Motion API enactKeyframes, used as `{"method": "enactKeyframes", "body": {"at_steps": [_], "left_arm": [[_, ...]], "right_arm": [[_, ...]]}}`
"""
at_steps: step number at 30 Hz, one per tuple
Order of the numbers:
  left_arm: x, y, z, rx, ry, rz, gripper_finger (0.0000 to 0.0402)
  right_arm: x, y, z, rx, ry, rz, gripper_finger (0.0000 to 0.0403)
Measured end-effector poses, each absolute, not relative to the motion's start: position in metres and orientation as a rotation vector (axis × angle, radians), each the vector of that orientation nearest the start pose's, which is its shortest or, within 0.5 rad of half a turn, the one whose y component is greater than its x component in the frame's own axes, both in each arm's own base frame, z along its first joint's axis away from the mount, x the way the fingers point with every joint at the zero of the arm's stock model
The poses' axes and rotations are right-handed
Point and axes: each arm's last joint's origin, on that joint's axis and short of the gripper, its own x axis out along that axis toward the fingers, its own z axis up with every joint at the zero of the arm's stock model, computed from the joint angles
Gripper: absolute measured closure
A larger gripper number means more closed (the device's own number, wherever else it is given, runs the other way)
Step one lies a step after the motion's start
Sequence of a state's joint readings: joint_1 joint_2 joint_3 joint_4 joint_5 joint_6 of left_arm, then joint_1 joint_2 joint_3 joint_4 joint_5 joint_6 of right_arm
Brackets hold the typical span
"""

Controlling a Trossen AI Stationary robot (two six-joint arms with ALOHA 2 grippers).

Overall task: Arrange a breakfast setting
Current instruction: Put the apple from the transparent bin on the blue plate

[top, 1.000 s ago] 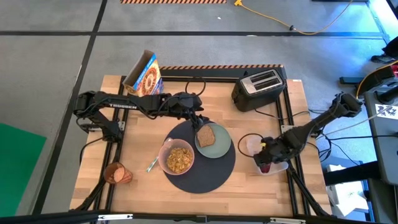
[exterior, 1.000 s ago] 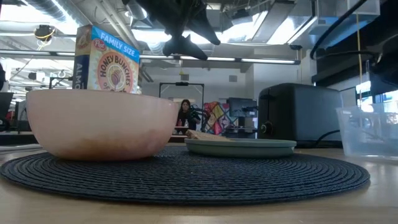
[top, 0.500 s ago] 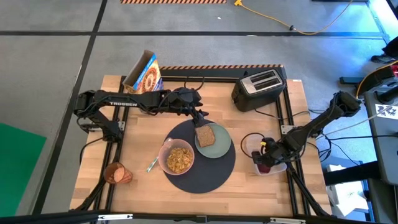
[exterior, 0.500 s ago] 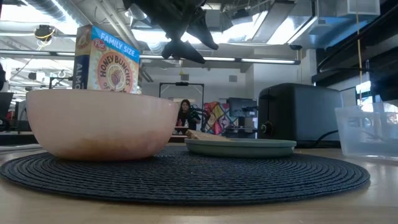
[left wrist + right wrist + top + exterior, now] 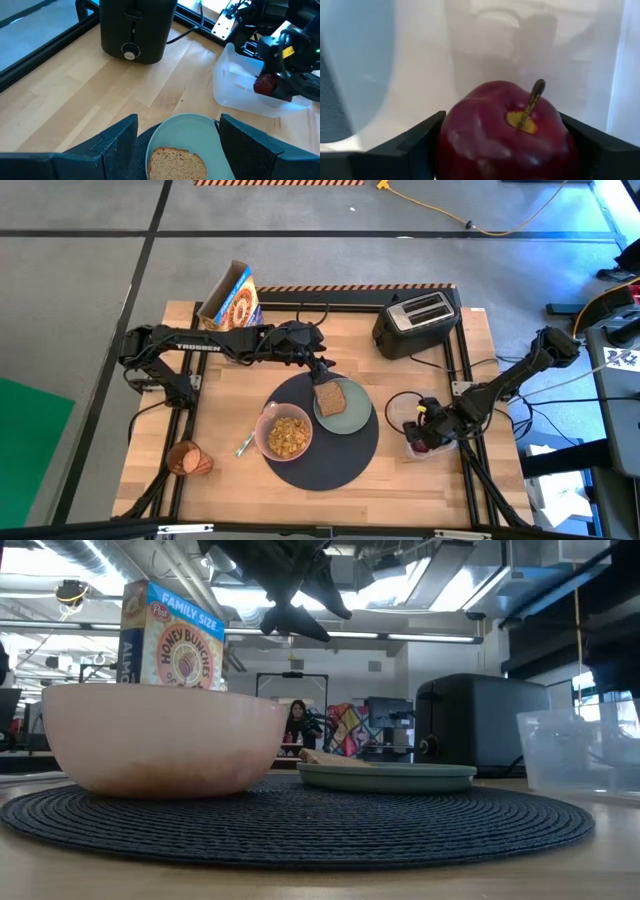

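Observation:
A round dark-grey mat (image 5: 330, 460) holds a pink bowl (image 5: 287, 435) of cereal and a pale-green plate (image 5: 356, 416) with a toast slice (image 5: 331, 396) on it. A metal spoon (image 5: 244, 444) lies left of the mat, and an amber cup (image 5: 187, 459) lies on its side at the near left. My left gripper (image 5: 321, 367) hovers open above the toast (image 5: 177, 162), touching nothing. My right gripper (image 5: 426, 432) reaches into the clear tub (image 5: 402, 414) and is shut on the red apple (image 5: 507, 130). My right gripper pinches the red apple's two opposite sides (image 5: 451, 135) between its two fingers, stem end (image 5: 532, 102) turned toward the wrist camera. The fingers slant down from the table's right side into the tub. I cannot tell whether the apple rests on the tub's floor.
A black toaster (image 5: 418, 320) stands at the far right with its cable running by the tub. A cereal box (image 5: 232, 300) stands at the far left. Bare wood shows near the front edge and between the mat and the toaster.
The clear tub has slid a little toward the mat as my right gripper moves with the apple inside it. My left gripper has drawn slightly toward the table's far edge, still open.

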State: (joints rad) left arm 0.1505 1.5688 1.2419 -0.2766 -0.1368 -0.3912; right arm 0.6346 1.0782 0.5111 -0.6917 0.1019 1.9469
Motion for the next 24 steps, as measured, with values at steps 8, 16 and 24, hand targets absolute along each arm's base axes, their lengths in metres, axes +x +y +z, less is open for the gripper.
{"method": "enactKeyframes", "body": {"at_steps": [8, 16, 24], "left_arm": [[0.347, 0.056, 0.293, -0.391, 0.522, 0.388, 0.0137], [0.353, 0.055, 0.303, -0.421, 0.403, 0.323, 0.0137], [0.361, 0.042, 0.317, -0.353, 0.276, 0.181, 0.0137]], "right_arm": [[0.134, 0.089, 0.190, 0.982, 1.015, -0.830, 0.0092], [0.134, 0.081, 0.234, 0.680, 0.901, -0.848, 0.0106], [0.140, 0.079, 0.273, 0.438, 0.739, -0.782, 0.0106]]}}
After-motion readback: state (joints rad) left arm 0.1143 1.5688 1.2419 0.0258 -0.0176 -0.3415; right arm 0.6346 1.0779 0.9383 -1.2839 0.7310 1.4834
